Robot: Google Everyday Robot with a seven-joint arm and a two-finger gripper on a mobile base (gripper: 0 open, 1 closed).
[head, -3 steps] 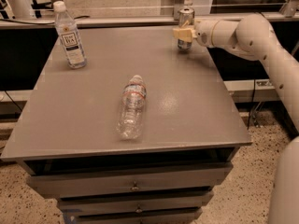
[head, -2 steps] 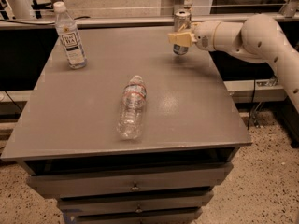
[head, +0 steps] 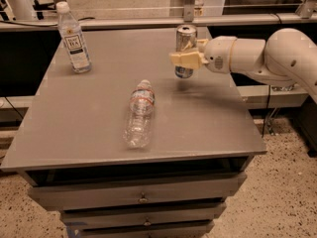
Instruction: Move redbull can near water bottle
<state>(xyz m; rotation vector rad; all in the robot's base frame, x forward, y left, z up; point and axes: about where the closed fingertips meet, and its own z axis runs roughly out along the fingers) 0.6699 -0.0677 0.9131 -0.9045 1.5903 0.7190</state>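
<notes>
The gripper [head: 184, 59] reaches in from the right on a white arm [head: 262, 58], which is cut off by the picture's right edge. Its pale jaws are clenched around the middle of the can [head: 186, 36], which stands upright in the grasp. The jaws hide the can's middle band, so only its silver top and its lower end show. A faint shadow lies on the tabletop [head: 69, 118] under the can, but it is hard to make out whether the base touches the surface or hangs just above it.

The water bottle [head: 139, 114] lies on its side near the middle of the tabletop, neck pointing away from the camera, with a thin red band near the neck. The can is beyond the water bottle and to its right, apart from it. A second bottle [head: 74, 38], with a white cap and a large label, stands upright well beyond the water bottle and to its left. Below the water bottle, the drawers [head: 141, 197] run out of the bottom edge.
</notes>
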